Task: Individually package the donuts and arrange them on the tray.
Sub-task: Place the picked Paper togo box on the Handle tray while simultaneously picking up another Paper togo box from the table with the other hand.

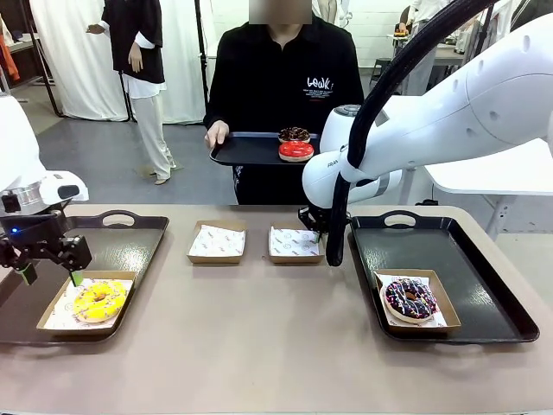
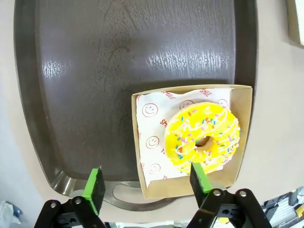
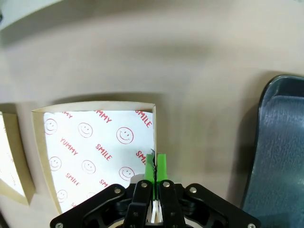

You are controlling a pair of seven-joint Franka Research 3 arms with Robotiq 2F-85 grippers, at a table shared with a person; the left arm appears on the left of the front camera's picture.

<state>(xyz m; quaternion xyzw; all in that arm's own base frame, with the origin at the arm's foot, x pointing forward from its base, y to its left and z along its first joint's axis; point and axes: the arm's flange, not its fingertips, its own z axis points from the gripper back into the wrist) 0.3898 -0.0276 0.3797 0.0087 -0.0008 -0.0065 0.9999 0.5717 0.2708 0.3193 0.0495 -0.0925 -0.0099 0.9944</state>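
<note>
Two donuts sit boxed: yellow donut (image 1: 99,300) on your left tray (image 1: 130,242), sprinkled donut (image 1: 410,298) on the right tray (image 1: 484,277). Left gripper (image 2: 147,183) hangs over the yellow one, jaws apart, touching nothing. Right gripper (image 3: 155,166) is pinched on the empty box (image 3: 95,142) wall, likely steadying it for the person's red donut (image 1: 296,150).

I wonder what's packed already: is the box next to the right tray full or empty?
Empty: the box holds only smiley-printed paper lining, no donut.
</note>
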